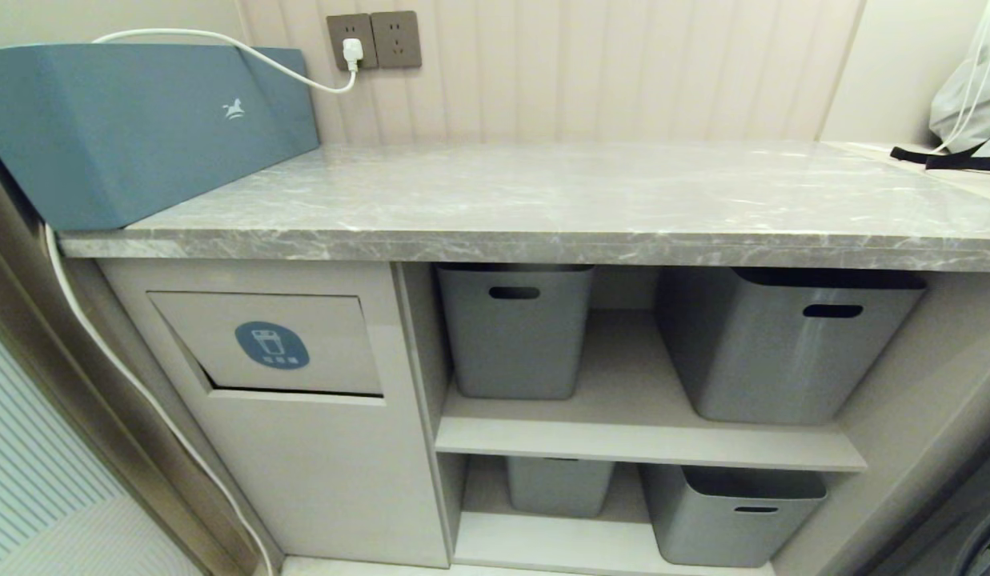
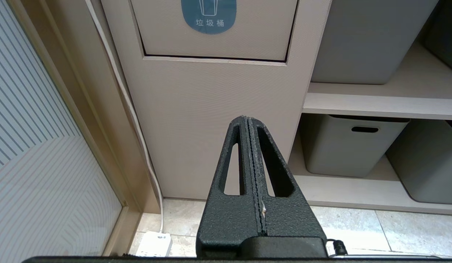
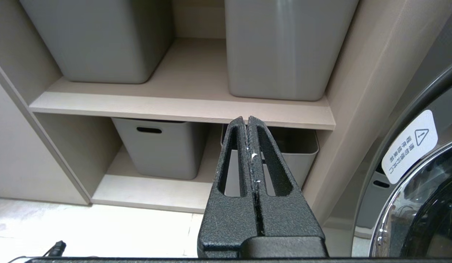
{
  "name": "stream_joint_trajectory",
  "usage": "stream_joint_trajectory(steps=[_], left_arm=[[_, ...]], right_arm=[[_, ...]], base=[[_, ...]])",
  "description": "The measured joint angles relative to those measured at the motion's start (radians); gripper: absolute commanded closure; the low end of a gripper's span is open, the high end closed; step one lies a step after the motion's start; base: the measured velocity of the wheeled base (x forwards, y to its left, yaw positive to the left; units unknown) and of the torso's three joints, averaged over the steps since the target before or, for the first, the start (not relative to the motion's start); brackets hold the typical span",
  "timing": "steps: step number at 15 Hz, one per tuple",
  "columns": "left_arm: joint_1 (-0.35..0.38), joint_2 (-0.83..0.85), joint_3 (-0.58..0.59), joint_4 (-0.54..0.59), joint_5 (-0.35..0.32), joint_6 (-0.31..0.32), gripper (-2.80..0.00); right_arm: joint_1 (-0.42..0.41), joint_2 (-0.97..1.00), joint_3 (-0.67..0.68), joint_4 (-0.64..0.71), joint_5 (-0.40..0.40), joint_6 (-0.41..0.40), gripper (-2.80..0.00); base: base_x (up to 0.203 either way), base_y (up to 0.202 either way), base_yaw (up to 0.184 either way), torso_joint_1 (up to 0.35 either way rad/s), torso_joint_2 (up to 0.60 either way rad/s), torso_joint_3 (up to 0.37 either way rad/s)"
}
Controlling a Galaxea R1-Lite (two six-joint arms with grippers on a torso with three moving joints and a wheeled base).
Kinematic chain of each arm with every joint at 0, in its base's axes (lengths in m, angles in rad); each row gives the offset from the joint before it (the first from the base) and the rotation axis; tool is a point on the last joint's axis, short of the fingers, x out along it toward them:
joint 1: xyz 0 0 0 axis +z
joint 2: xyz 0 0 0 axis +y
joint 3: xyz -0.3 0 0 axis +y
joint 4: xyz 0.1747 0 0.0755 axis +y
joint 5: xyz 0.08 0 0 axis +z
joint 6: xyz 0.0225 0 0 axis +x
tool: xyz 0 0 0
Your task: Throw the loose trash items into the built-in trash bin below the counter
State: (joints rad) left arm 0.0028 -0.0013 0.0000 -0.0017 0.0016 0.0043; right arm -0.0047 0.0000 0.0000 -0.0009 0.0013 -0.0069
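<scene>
Both arms hang low in front of the cabinet, neither in the head view, which suggests a parked posture. The left end effector (image 2: pixel 249 122) has its jaws pressed fully together on nothing and points at the beige front panel below the built-in trash bin (image 1: pixel 302 344), whose tilting flap with the blue oval sticker (image 1: pixel 271 345) sits at about 8 o'clock in the head view and appears shut or nearly so. The right end effector (image 3: pixel 246 122) is likewise fully closed and empty, aimed at the lower shelf (image 3: pixel 182 106) with its grey tubs (image 1: pixel 515 328). No loose trash items can be seen anywhere: the desk (image 1: pixel 543 200), a grey marble-look slab with white veining, shows no scraps, cardboard or strips on its visible top. In my judgement the disposal is either complete or the items lie outside these views; the frames cannot settle which. On the desk at 10 o'clock rests a blue box (image 1: pixel 134 120), a white cable (image 1: pixel 222 40) passing over it and plugged into a wall socket (image 1: pixel 374 40) at 12 o'clock. The same white cable (image 2: pixel 130 109) runs down the cabinet's side to a power strip (image 2: pixel 154 244) on the tiled floor (image 2: pixel 357 230). A front-loading machine door (image 3: pixel 412 182) stands beside the right arm.
</scene>
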Motion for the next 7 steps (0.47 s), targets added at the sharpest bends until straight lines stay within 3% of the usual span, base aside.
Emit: stream_joint_trajectory(steps=[7], left_arm=[[0.0,0.0,0.0,0.0,0.0,0.0,0.0]], right_arm=[[0.0,0.0,0.0,0.001,0.0,0.005,0.0]], base=[[0.0,0.0,0.0,0.0,0.0,0.0]])
